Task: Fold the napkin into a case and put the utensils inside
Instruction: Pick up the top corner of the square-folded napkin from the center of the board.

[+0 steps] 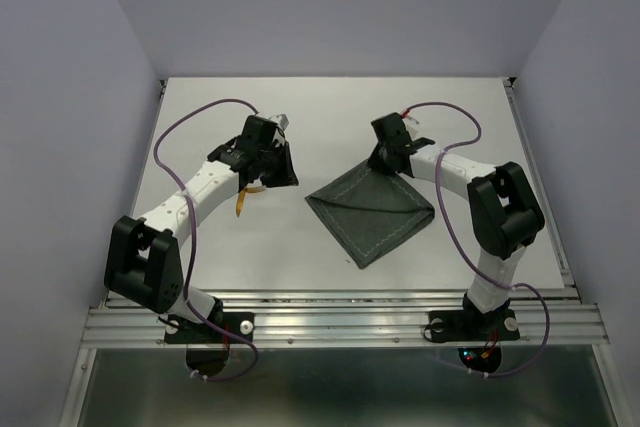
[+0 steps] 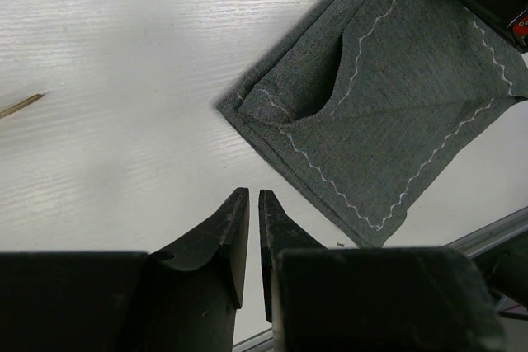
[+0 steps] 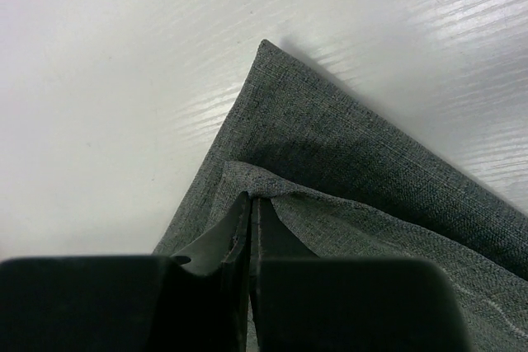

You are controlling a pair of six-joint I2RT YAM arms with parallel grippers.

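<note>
The right claw (image 3: 249, 202) is closed tight, its two fingers pressed together. At their tips they catch the edge of the upper layer of the napkin (image 3: 355, 146). That layer lifts slightly off the layer below and casts a shadow on it. Just beyond the tips, the lower layer runs out to a pointed corner that lies flat on the white tabletop (image 3: 107, 80).

From above, this claw sits at the far corner of the cloth. The dark grey-green napkin is folded over on itself into a rough four-cornered shape, with its light stitched line showing along the near edges. It lies right of the tabletop's middle, ahead of the right arm's base.

The left claw (image 2: 252, 197) is narrow, with only a slim gap between its fingers and nothing in that gap. It hangs over bare tabletop, apart from the napkin's nearest corner. That corner shows a small puffed fold where the top layer curls up.

A thin gold-coloured utensil (image 1: 243, 202) lies on the tabletop beneath the left arm, well apart from the cloth. Only its tip shows at the edge of the left wrist view.
</note>
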